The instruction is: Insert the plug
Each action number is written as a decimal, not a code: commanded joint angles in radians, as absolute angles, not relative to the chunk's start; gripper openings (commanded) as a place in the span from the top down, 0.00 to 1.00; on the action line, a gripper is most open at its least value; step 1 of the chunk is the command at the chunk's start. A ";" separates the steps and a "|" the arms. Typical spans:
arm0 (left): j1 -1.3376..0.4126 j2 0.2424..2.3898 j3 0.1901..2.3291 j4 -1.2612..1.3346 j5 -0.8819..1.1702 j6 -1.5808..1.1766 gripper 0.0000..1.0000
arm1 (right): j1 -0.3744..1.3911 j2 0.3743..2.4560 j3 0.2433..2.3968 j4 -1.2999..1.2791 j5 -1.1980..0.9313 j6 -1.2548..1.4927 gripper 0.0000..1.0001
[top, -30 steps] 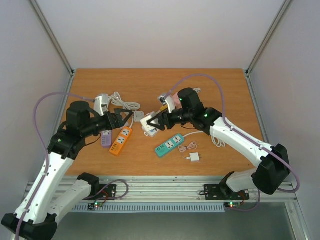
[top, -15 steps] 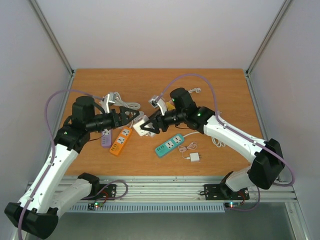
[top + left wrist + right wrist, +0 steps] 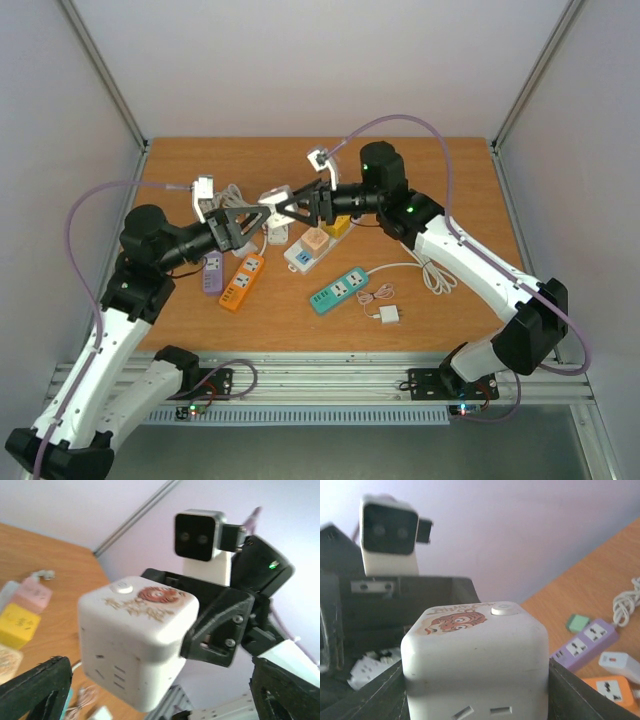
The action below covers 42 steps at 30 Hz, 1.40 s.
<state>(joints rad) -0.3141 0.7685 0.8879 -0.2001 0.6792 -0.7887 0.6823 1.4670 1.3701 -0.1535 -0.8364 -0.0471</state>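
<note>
A white cube socket (image 3: 274,204) with a tiger sticker and a round button is held off the table. My right gripper (image 3: 292,208) is shut on it, one finger on each side. It fills the right wrist view (image 3: 475,660) between the dark fingers (image 3: 365,695). My left gripper (image 3: 252,222) is open and empty, just left of the cube and facing it. In the left wrist view the cube (image 3: 132,635) hangs between my spread left fingers (image 3: 35,690). A small white plug (image 3: 388,314) with a thin cable lies on the table at the front right.
On the table lie an orange power strip (image 3: 241,282), a purple one (image 3: 212,275), a teal one (image 3: 340,290) and a white strip (image 3: 315,245) with pink and yellow blocks. A coiled white cable (image 3: 240,195) lies behind the left gripper, and another (image 3: 435,275) under the right arm.
My right gripper has lifted the white cube higher and toward the back. My left gripper has risen and moved slightly toward the back, and now faces the cube.
</note>
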 commanded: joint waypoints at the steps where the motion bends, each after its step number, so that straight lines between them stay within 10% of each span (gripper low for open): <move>1: -0.312 0.808 0.860 0.156 0.788 -0.923 0.05 | 0.669 1.453 1.394 0.118 -0.896 0.276 0.44; 15: -0.312 0.892 0.879 0.415 0.845 -1.120 0.16 | 0.674 1.467 1.394 0.332 -0.930 0.567 0.44; 25: -0.312 0.941 0.930 0.440 0.927 -1.185 0.51 | 0.676 1.472 1.393 0.265 -0.914 0.555 0.41; 33: -0.313 0.951 0.972 0.134 0.753 -0.648 0.63 | 0.654 1.378 1.420 -0.237 -0.643 0.239 0.07; 42: -0.321 1.043 0.853 0.442 0.644 -0.121 0.62 | 0.656 1.409 1.574 -0.675 -0.443 0.018 0.03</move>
<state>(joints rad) -0.3115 0.9928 0.8791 0.2451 0.6632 -0.4355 0.6544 1.3994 1.5078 -0.4400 -0.5316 0.1558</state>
